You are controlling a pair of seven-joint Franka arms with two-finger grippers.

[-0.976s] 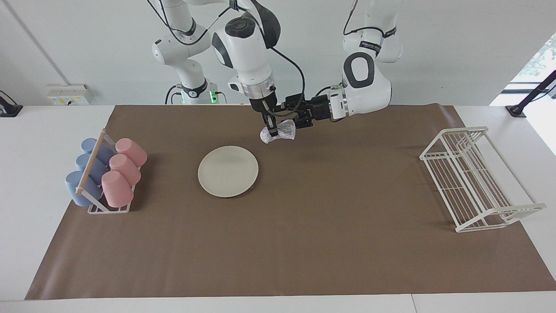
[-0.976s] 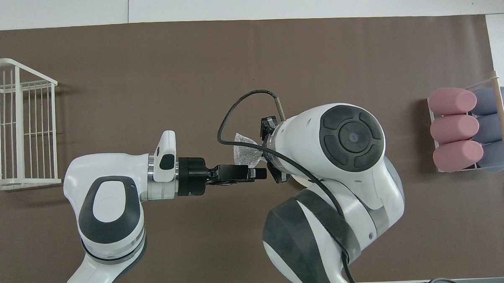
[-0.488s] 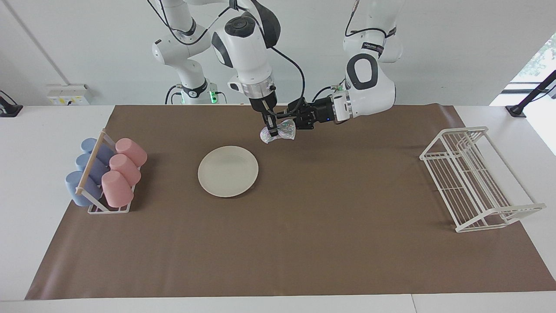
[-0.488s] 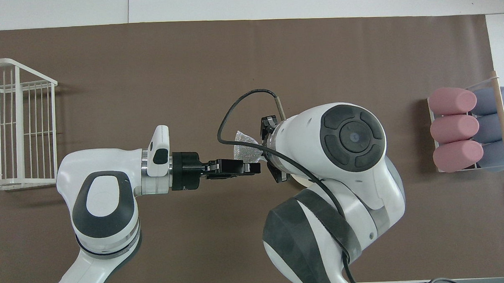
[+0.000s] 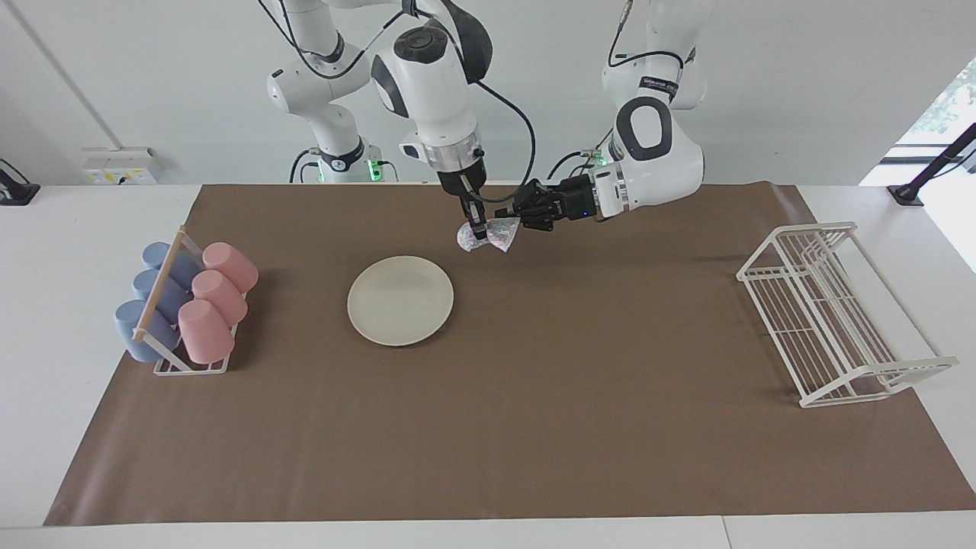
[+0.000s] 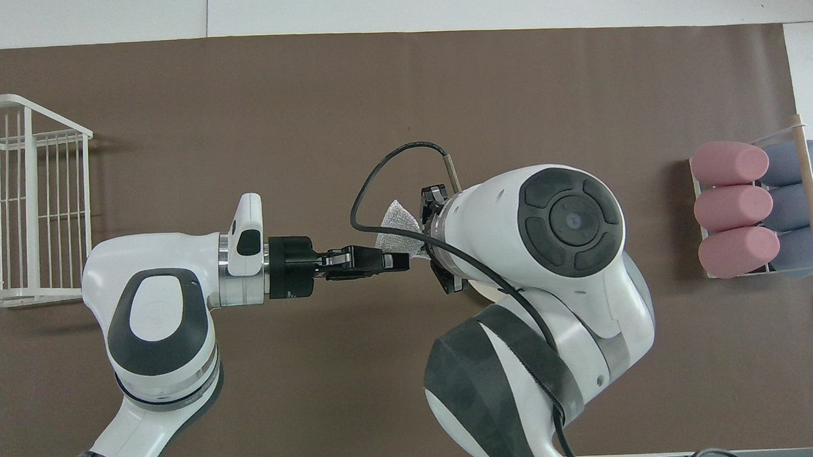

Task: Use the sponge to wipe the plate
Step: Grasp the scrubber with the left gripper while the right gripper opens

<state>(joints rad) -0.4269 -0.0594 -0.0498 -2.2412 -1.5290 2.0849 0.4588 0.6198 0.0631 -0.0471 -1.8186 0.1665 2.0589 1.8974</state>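
The sponge (image 5: 488, 233) hangs in the air over the brown mat (image 5: 534, 427), pinched by 2 grippers at once. The right gripper (image 5: 477, 233) points straight down and clamps the wad's middle; the left gripper (image 5: 509, 223) comes in level from the left arm's end, fingers pressed together on the wad's edge. The plate (image 5: 400, 300) lies flat on the mat, farther from the robots than the sponge and toward the right arm's end, apart from both grippers.

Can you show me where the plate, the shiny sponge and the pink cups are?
plate (image 5: 400, 300): facing view, its flat middle.
sponge (image 5: 499, 232): facing view, its crinkly end.
pink cups (image 5: 219, 296): facing view, the middle cup's side.
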